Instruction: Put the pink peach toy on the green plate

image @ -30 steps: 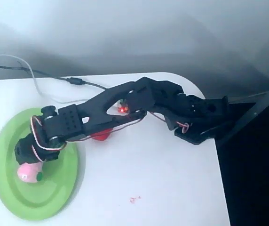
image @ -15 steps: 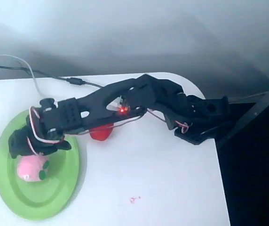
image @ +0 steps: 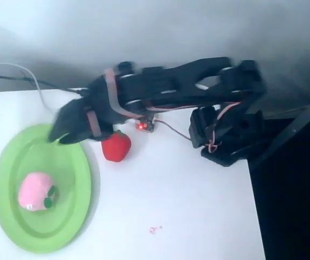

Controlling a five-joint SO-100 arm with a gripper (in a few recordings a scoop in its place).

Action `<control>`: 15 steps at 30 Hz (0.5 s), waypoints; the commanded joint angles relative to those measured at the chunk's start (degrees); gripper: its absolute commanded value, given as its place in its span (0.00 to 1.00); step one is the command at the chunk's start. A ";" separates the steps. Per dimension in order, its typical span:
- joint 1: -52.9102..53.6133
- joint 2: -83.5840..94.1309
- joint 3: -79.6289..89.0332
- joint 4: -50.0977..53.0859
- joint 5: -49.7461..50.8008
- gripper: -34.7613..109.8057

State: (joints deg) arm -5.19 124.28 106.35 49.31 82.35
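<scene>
- pink peach toy (image: pixel 34 190): soft, fuzzy plush
- green plate (image: pixel 14 162): smooth plastic with a slight sheen
- strawberry toy (image: pixel 116 147): matt red cloth
- table (image: pixel 187 206): smooth white
- arm (image: pixel 166 92): matt black plastic

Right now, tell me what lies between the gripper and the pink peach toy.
In the overhead view, only bare green plate lies between the gripper and the pink peach toy.

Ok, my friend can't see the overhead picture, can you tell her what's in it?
A pink peach toy lies on a green plate on a white table. A black robot arm reaches above the plate's far edge, its gripper blurred, and a red strawberry toy sits beside the plate.
</scene>
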 commanded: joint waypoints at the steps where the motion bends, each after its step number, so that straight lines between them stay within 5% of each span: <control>1: 5.54 22.24 22.50 1.49 2.99 0.24; 7: 5.98 52.65 56.07 7.47 14.06 0.24; 15: 5.27 71.02 78.31 8.53 17.31 0.24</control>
State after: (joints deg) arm -0.44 189.67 179.12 57.83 98.61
